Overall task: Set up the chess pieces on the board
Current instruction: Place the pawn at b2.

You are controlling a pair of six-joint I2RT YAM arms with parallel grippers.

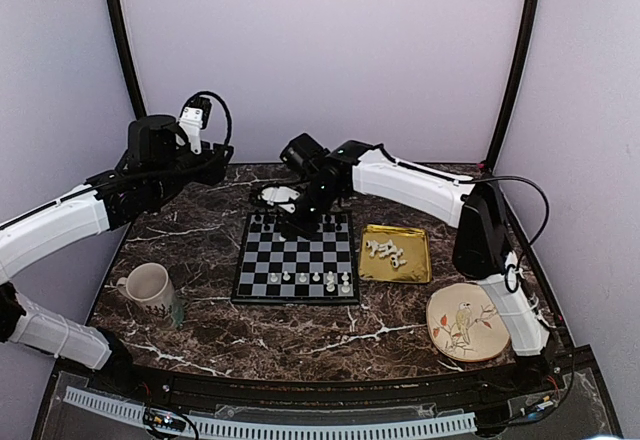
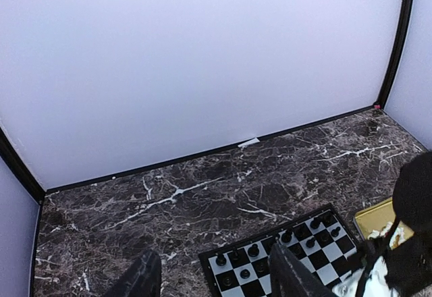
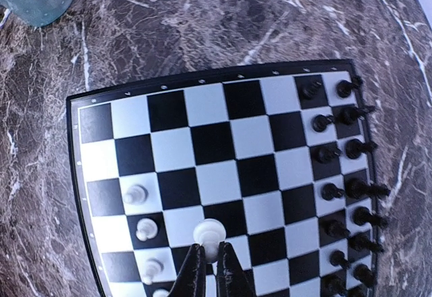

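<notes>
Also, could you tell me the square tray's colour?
Shiny gold; the tray shows best in the top view.

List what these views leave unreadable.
- Top view: cream plastic chessmen in the shiny gold square tray too small to identify.
- Top view: right arm covers some far squares of the black and silver checked chessboard.
- Right wrist view: right hand hides the head of the pinched cream chessman.

We find the board (image 1: 290, 256) at the middle of the table (image 1: 200, 245), with a mug (image 1: 150, 286) to its left. A tray (image 1: 416, 239) sits just to its right with chess pieces (image 1: 386, 252) in it. A plate (image 1: 440, 310) lies right of the tray, toward the near edge. Others stand on the board's near rows.
</notes>
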